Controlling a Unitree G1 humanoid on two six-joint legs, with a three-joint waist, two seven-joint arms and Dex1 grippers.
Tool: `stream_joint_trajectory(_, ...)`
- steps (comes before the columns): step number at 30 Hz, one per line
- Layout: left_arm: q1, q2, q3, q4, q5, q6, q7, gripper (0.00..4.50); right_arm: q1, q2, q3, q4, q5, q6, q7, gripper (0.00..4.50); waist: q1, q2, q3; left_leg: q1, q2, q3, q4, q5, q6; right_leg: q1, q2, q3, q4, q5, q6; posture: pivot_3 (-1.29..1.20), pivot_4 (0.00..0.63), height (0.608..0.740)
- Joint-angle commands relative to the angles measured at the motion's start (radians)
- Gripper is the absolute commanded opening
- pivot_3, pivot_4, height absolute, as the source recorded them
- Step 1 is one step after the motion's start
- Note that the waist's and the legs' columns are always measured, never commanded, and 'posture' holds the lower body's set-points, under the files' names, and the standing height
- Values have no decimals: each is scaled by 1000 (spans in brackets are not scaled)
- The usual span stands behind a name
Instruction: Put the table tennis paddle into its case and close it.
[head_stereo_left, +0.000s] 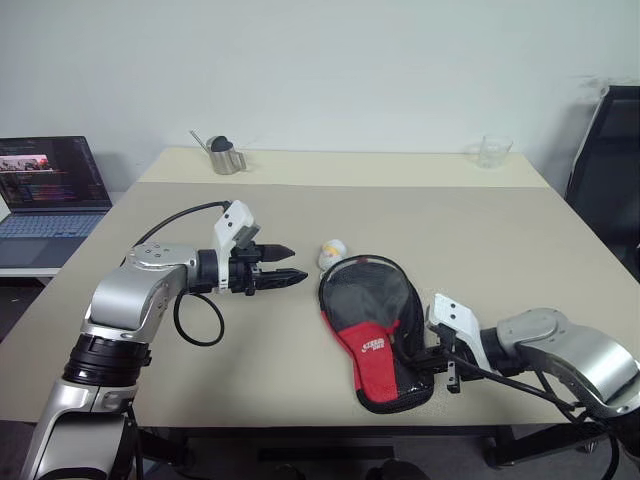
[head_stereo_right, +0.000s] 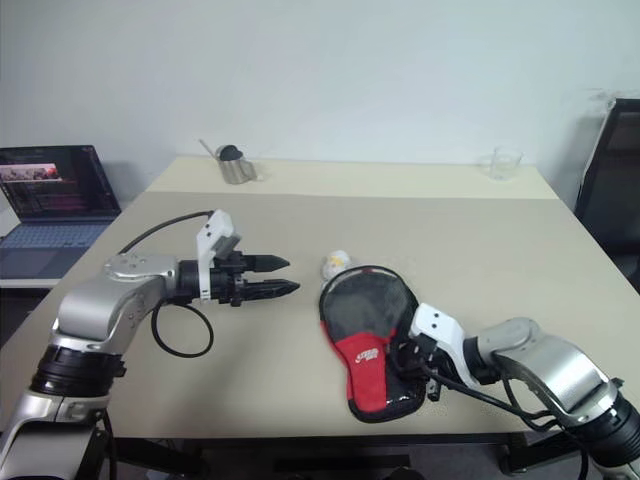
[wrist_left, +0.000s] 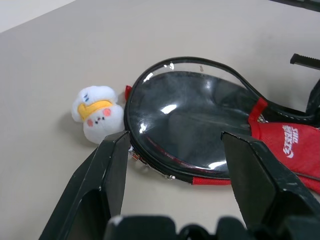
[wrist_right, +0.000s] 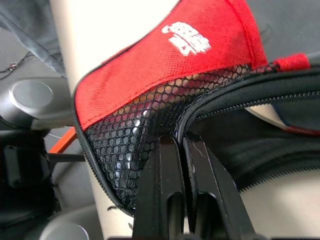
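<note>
case: I see the case (head_stereo_left: 375, 330) lying flat in the lower centre of the left eye view, round end toward the far side, red panel and mesh pocket toward the near edge of the table (head_stereo_left: 480, 230).
paddle: the table tennis paddle (wrist_left: 192, 125) sits inside the case; in the left wrist view its dark glossy face shows under the open zipper edge. I cannot see the handle.
handling: I judge the case soft and light, so it will slide or crumple if I pull on one side alone. The paddle inside stiffens the round part.
where to hold: I would pin the stiff round end and pull only at the zipper line, near the red panel.
right gripper: the right gripper (wrist_right: 182, 165) comes in from the lower right, pointing left and downward; its fingers are pressed together at the zipper edge by the mesh. Whether they pinch the pull tab I cannot tell.
left gripper: the left gripper (head_stereo_left: 285, 265) hovers above the table at centre left, roughly level, fingers spread wide and holding nothing, aimed at the round end.
neighbour: a small plush toy (wrist_left: 98, 112) lies just beside the case's rim.
</note>
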Motion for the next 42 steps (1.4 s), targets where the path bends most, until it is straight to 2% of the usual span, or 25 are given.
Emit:
stream_joint_trajectory(1,-9,3,13,-21,1,-17,0,3175,2,-22,-15,-6,-12,-36,31,461,0,0,0,0,0,0,0,0,0,0,0,0,0,0,0,0,150,740)
stream_joint_trajectory(3,-4,5,16,-25,1,-17,1,3175,20,-42,-28,-25,2,-49,67,958,1,0,0,0,0,0,0,0,0,0,0,0,0,0,0,0,150,740)
stream_joint_trajectory(9,2,4,17,-30,1,-19,4,3175,52,-80,-60,-57,30,-75,130,3079,1,0,0,0,0,0,0,0,0,0,0,0,0,0,0,0,150,740)
stream_joint_trajectory(13,4,5,17,-32,3,-20,6,3175,22,-88,-73,29,-30,-134,120,4428,0,0,0,0,0,0,1,0,0,0,0,0,0,0,0,0,150,740)
stream_joint_trajectory(18,13,8,24,-43,0,-15,11,3175,-29,-99,-105,144,-78,-200,133,4428,1,0,0,0,0,0,2,0,0,1,0,0,0,0,0,0,150,740)
stream_joint_trajectory(22,23,11,34,-44,4,-10,34,3175,-106,-67,-142,235,-96,-216,102,4428,-1,0,0,0,0,0,2,0,0,1,0,0,1,0,0,0,150,740)
stream_joint_trajectory(31,33,21,39,-55,0,-2,55,3175,-187,171,-125,351,-132,-120,-70,4428,0,0,0,0,0,0,2,0,0,1,0,0,1,0,0,0,150,740)
stream_joint_trajectory(35,34,22,39,-58,2,2,64,3175,-236,232,-119,456,-174,-105,-127,4428,0,0,0,1,0,1,3,0,0,1,0,1,1,1,0,0,150,740)
stream_joint_trajectory(39,44,28,45,-69,-4,7,72,3175,-253,220,-123,520,-178,-133,-79,4428,3,0,0,0,0,1,3,0,0,2,-1,0,1,1,0,0,150,740)
stream_joint_trajectory(42,58,33,53,-83,-6,14,76,3175,-244,191,-111,546,-172,-206,20,4428,2,0,0,0,0,1,3,0,0,1,-1,0,1,1,0,0,150,740)
